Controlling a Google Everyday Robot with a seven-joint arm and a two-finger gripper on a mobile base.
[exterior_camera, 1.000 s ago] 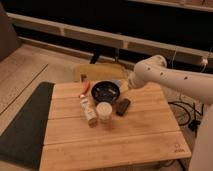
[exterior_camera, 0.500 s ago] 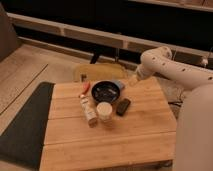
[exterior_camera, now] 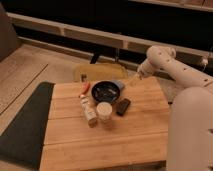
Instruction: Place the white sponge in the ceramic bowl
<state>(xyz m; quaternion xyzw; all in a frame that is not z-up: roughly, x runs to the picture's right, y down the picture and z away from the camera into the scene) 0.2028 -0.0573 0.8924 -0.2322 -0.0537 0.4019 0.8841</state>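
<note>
Camera view: the gripper (exterior_camera: 132,82) hangs off the ceramic bowl's (exterior_camera: 102,95) 2 o'clock side, above the far part of the tabletop (exterior_camera: 125,132). The pale arm (exterior_camera: 167,62) reaches in from the right. The jaws stand spread wide and hold nothing.

The white sponge (exterior_camera: 118,85), bluish here, sits at the bowl's 2 o'clock rim. It lies outside the bowl, behind the rim. It is close to the gripper but apart from it.

A cream cup (exterior_camera: 104,110) stands at the bowl's 6 o'clock. A tall cream box (exterior_camera: 89,111) is at 7 o'clock, just beside the cup. A small dark object (exterior_camera: 123,106) lies at 4 o'clock, and a red item (exterior_camera: 85,89) at 9 o'clock. A dark mat (exterior_camera: 25,125) lies on the floor to the left of the tabletop.

A second ago the gripper was over that same rim, at the sponge. Half a second ago it had moved away, and now it has drawn further toward 2 o'clock. The jaws are as wide as before. The bowl, cup, box and dark object have not moved.
</note>
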